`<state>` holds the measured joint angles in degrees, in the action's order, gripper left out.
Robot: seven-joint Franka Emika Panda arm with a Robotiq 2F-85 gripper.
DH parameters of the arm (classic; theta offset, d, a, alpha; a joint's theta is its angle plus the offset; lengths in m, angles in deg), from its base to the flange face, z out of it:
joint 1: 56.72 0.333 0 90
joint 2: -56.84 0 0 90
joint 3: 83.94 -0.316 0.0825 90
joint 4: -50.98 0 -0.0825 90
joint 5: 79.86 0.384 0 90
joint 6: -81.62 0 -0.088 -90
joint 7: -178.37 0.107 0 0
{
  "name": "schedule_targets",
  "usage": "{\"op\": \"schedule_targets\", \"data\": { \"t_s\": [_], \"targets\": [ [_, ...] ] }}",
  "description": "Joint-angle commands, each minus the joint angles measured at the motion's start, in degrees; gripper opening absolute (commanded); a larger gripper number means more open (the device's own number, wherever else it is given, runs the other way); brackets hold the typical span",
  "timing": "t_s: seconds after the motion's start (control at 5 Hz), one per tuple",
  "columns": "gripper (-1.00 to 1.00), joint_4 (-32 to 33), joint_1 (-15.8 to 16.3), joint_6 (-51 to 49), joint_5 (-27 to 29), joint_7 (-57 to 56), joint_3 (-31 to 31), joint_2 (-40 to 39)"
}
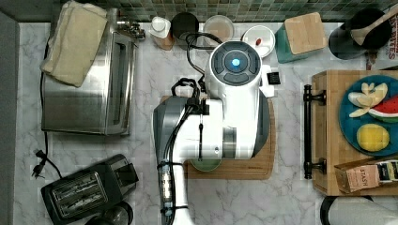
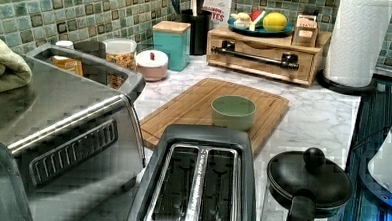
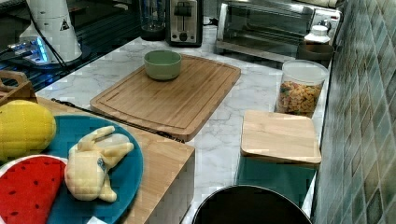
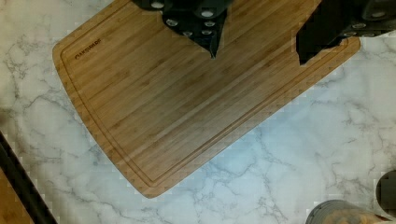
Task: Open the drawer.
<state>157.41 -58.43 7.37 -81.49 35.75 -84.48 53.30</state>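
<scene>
The drawer (image 2: 259, 49) is a light-wood front in a low wooden box at the top view's right, and it looks shut flush with the box. Its long black bar handle (image 1: 308, 131) (image 2: 251, 56) faces the cutting board, and a stretch of the handle (image 4: 21, 186) crosses a corner of the wrist view. My gripper (image 4: 259, 56) hangs open over the cutting board (image 4: 187, 107), with nothing between its black fingers (image 4: 205, 28). It stays well apart from the handle. In the top view the white arm (image 1: 225, 117) covers the middle of the board.
A green bowl (image 2: 233, 111) sits on the cutting board (image 2: 199, 103). On the drawer box rest a blue plate (image 1: 356, 136) of toy fruit and a tea box (image 1: 363, 176). A toaster oven (image 1: 89, 79), toaster (image 1: 87, 192), canisters (image 1: 300, 35) and paper roll (image 2: 357, 37) ring the marble counter.
</scene>
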Motion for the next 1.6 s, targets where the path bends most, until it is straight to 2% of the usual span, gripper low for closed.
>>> {"op": "schedule_targets", "data": {
  "t_s": [0.2,0.6,0.8,1.0,1.6],
  "targets": [
    [1.0,2.0,-0.1,2.8,-3.1,-3.4,0.1,0.5],
    [1.0,6.9,-2.7,7.8,-8.0,-25.1,1.8,2.2],
    [1.0,8.3,-5.0,10.0,-7.7,-36.2,3.2,2.2],
    [1.0,12.3,-7.1,16.6,-6.7,-42.4,4.4,2.5],
    [1.0,17.5,-11.2,25.4,-8.2,-51.4,7.3,1.1]
  ]
}}
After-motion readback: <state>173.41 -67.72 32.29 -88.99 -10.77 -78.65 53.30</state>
